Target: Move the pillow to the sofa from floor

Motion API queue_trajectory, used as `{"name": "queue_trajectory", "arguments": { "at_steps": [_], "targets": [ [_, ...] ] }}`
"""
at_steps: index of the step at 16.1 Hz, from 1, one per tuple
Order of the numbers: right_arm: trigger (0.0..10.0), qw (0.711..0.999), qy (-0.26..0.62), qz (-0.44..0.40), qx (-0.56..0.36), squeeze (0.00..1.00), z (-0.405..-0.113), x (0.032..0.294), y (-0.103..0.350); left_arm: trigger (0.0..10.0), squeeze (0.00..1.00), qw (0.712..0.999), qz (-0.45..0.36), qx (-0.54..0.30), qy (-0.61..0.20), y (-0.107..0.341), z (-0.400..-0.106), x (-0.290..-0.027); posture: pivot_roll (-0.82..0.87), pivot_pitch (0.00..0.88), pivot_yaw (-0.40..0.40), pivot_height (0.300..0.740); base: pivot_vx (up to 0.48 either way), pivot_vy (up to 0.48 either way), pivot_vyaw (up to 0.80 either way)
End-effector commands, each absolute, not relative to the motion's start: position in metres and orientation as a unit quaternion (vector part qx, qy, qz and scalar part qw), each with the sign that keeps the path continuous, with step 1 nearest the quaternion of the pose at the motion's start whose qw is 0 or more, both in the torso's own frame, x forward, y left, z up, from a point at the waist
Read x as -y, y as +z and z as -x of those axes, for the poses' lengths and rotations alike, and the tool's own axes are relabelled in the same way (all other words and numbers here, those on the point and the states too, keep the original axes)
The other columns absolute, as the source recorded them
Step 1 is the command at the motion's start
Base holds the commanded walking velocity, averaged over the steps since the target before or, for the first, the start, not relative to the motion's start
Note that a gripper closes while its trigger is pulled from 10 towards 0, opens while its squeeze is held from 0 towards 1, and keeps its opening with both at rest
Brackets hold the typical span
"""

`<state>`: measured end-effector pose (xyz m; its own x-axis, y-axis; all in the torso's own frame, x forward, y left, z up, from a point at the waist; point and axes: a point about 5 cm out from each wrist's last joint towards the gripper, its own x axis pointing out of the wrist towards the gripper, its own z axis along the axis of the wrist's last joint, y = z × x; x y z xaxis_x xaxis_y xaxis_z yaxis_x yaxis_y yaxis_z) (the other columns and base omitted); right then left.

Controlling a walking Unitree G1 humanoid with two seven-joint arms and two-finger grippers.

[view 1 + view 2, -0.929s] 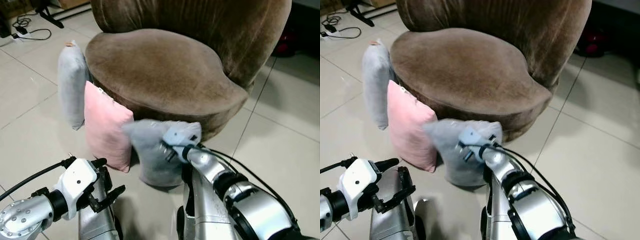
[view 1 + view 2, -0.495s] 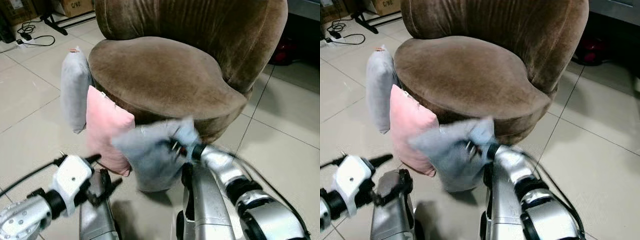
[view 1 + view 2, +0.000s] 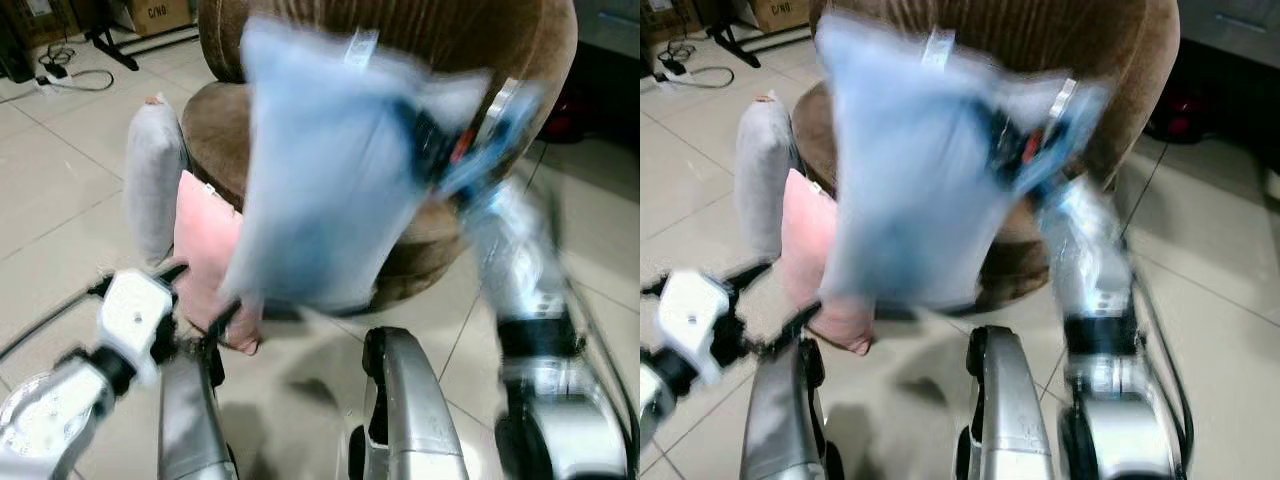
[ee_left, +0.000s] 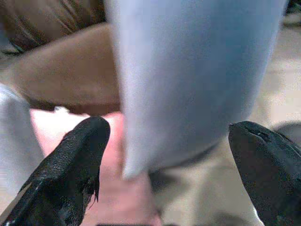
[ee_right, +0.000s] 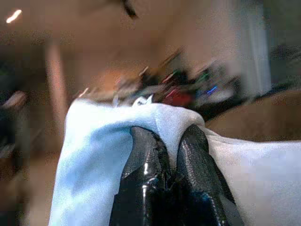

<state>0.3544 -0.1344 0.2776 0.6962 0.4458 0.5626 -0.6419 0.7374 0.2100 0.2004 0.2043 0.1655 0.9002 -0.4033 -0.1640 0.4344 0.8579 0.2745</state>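
The brown sofa (image 3: 440,60) fills the upper half of the frame, and the moving pillow and arms are blurred by fast motion. Less than a second ago the grey-blue pillow (image 3: 320,170) was low in the middle of the frame, near the floor (image 3: 60,170) at the sofa's foot; now it hangs high in the centre, lifted clear of the floor and in front of the sofa seat. So the lifting part looks done, and I judge that only the carry over the seat and the release remain.

The right gripper (image 3: 440,150) is at the pillow's upper right corner, and its two fingers (image 5: 150,165) are pressed together on a fold of the fabric. The pillow hangs down and to the left from this grip.

At the left, a pink pillow (image 3: 205,240) and a grey pillow (image 3: 150,180) lean against the sofa's side.

The left gripper (image 4: 164,165) waits low, spread wide with nothing between its fingers, and the pillow hangs just beyond it.
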Motion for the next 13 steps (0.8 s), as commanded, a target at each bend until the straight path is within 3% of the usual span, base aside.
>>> {"name": "queue_trajectory", "arguments": {
  "at_steps": [1, 2, 3, 5, 6, 8, 9, 13],
  "targets": [
    [0.0, 0.883, 0.277, -0.214, 0.312, 0.00, -0.348, 0.148, 0.312, 10.0, 0.00, 0.965, -0.161, -0.043, -0.203, 0.167, -0.202, -0.207, -0.05, 0.000, -0.076, 0.436, 0.000, 0.000, 0.00],
    [0.0, 0.900, 0.226, -0.211, 0.307, 0.00, -0.357, 0.155, 0.328, 10.0, 0.00, 0.969, -0.162, -0.025, -0.185, 0.175, -0.210, -0.209, -0.05, 0.000, -0.084, 0.436, 0.000, 0.000, 0.00],
    [10.0, 0.931, 0.166, -0.188, 0.266, 0.00, -0.370, 0.157, 0.328, 10.0, 0.00, 0.971, -0.167, -0.007, -0.169, 0.183, -0.217, -0.209, -0.04, 0.000, -0.092, 0.436, 0.000, 0.000, 0.00],
    [10.0, 0.953, 0.147, -0.168, 0.203, 0.00, -0.380, 0.144, 0.306, 10.0, 0.00, 0.972, -0.178, 0.002, -0.153, 0.187, -0.222, -0.209, -0.03, 0.000, -0.106, 0.436, 0.000, 0.000, 0.00],
    [10.0, 0.970, 0.177, -0.111, 0.125, 0.00, -0.383, 0.119, 0.270, 10.0, 0.00, 0.973, -0.181, -0.003, -0.145, 0.185, -0.223, -0.210, -0.02, 0.000, -0.115, 0.436, 0.000, 0.000, 0.00],
    [10.0, 0.976, 0.191, -0.074, 0.070, 0.00, -0.383, 0.104, 0.241, 10.0, 0.00, 0.972, -0.187, -0.010, -0.141, 0.181, -0.223, -0.211, -0.02, 0.000, -0.120, 0.436, 0.000, 0.000, 0.00],
    [10.0, 0.979, 0.198, -0.036, 0.019, 0.00, -0.380, 0.087, 0.204, 10.0, 0.00, 0.973, -0.191, -0.015, -0.129, 0.179, -0.223, -0.212, -0.01, 0.000, -0.128, 0.446, 0.000, 0.000, 0.00],
    [10.0, 0.981, 0.180, -0.070, -0.012, 0.00, -0.376, 0.082, 0.186, 10.0, 0.00, 0.979, -0.186, -0.025, -0.083, 0.170, -0.222, -0.218, -0.01, 0.000, -0.124, 0.491, 0.000, 0.000, 0.00]
  ]
}}
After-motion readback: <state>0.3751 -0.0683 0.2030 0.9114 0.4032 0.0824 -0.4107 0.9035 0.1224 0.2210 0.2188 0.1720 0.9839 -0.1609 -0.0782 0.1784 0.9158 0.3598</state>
